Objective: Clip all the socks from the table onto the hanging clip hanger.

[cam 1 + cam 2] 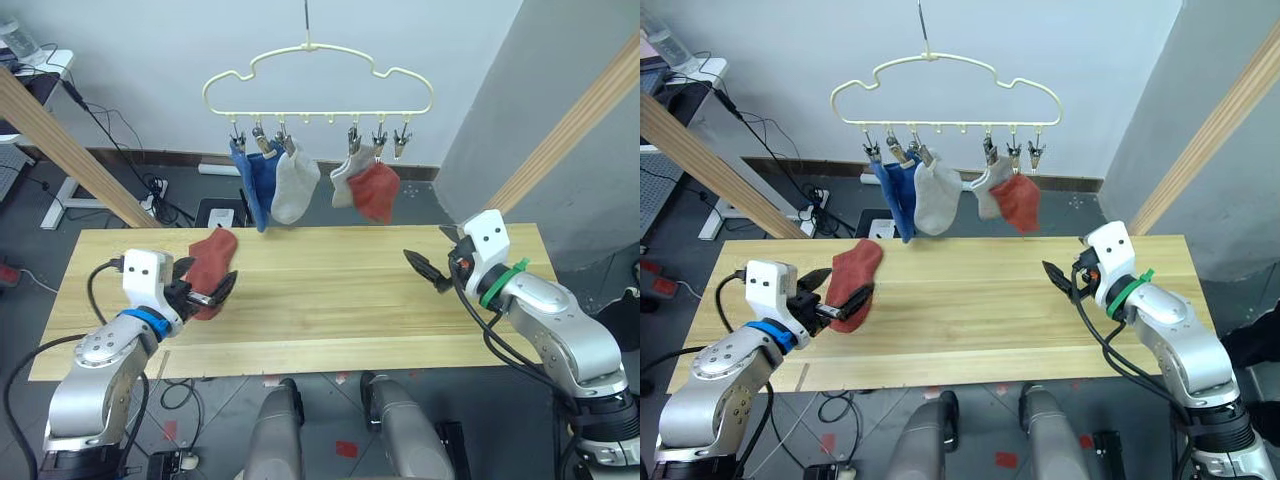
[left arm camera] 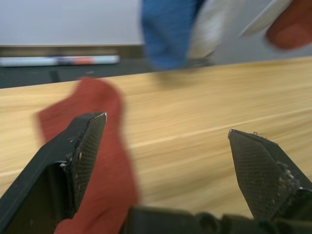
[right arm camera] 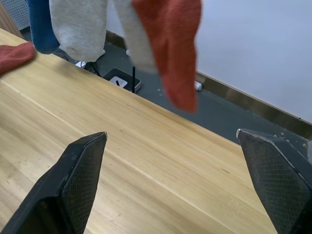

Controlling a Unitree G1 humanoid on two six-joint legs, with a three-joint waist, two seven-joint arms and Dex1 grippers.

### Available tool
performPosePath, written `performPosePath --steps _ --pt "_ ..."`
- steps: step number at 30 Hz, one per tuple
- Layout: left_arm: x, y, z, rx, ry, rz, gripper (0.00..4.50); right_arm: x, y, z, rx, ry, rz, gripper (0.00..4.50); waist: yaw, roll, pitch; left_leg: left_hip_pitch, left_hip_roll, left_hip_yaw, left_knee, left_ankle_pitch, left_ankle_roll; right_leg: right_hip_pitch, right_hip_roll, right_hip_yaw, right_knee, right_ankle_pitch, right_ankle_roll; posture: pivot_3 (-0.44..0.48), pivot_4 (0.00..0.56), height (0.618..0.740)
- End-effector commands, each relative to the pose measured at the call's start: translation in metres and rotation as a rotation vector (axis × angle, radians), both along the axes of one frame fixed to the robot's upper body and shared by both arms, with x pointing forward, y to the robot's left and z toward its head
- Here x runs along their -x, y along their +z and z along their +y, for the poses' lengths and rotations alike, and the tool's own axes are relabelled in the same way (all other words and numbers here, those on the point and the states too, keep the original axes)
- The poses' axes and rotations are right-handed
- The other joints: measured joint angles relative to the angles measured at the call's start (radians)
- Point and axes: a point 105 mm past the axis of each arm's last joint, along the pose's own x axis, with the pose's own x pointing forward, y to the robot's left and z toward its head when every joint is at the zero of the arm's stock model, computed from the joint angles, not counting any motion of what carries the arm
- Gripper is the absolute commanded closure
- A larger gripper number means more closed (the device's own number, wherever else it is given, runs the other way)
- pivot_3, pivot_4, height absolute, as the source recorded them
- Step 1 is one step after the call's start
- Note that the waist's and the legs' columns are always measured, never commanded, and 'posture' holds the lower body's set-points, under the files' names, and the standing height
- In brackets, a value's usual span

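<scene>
Above the left of the table [image 1: 330, 330], the left gripper [image 1: 205, 290] is moving with its fingers apart, and the last red sock [image 1: 212, 262] is lying below it, one finger [image 2: 83, 151] hovering over the cloth while the other is standing off over bare wood. That finger is not pressing the fabric. The sock is looking light, limp and soft; it is likely going to fold and droop the moment it comes up, so the best hold is probably near the cuff edge, leaving a free hem to feed into a clip. It is stretching from the gripper away toward the far edge, flat on the planks. Over on the right, the right gripper [image 1: 428, 268] is hovering above bare table with its fingers spread wide, holding nothing, well apart from the sock. Further back and higher, the hanger [image 1: 318, 92] is dangling with five socks already clipped: two blue socks [image 1: 256, 180] and a grey one [image 1: 295, 185] on the left, another grey [image 1: 347, 180] and a red [image 1: 376, 190] on the right, with only one clip still free.
</scene>
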Motion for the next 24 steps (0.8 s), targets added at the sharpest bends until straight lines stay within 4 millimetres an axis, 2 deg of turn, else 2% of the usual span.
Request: performPosePath --steps 1,9,12,24 --pt "0.005 0.009 0.002 -0.007 -0.003 -0.009 0.04 0.002 0.012 0.002 -0.001 -0.005 -0.052 0.0 0.002 0.0 0.0 0.0 0.0 0.0 0.0 0.0 0.0 0.0 0.0 0.0 0.0 0.0 0.0 0.039 0.322 0.74" --pt "0.002 0.01 0.001 -0.022 0.052 -0.048 0.04 -0.002 0.009 -0.003 -0.009 -0.058 -0.033 0.0 0.005 0.0 0.0 0.0 -0.001 0.0 0.0 0.0 0.0 0.0 -0.001 0.0 -0.001 0.0 0.0 0.044 0.317 0.74" --pt "0.004 0.005 -0.002 0.014 0.007 0.001 0.04 -0.002 0.01 -0.002 -0.014 -0.061 -0.028 0.0 0.004 0.0 0.0 0.0 -0.001 0.0 0.0 0.0 0.0 0.0 -0.001 0.0 0.0 0.0 0.0 0.042 0.319 0.74" --pt "0.004 0.009 -0.004 -0.009 -0.006 -0.022 0.04 -0.002 0.009 -0.009 -0.006 -0.11 -0.024 0.0 0.004 0.0 0.0 0.0 -0.001 0.0 0.001 0.0 0.0 0.0 -0.001 0.0 0.001 0.0 0.0 0.034 0.329 0.74"
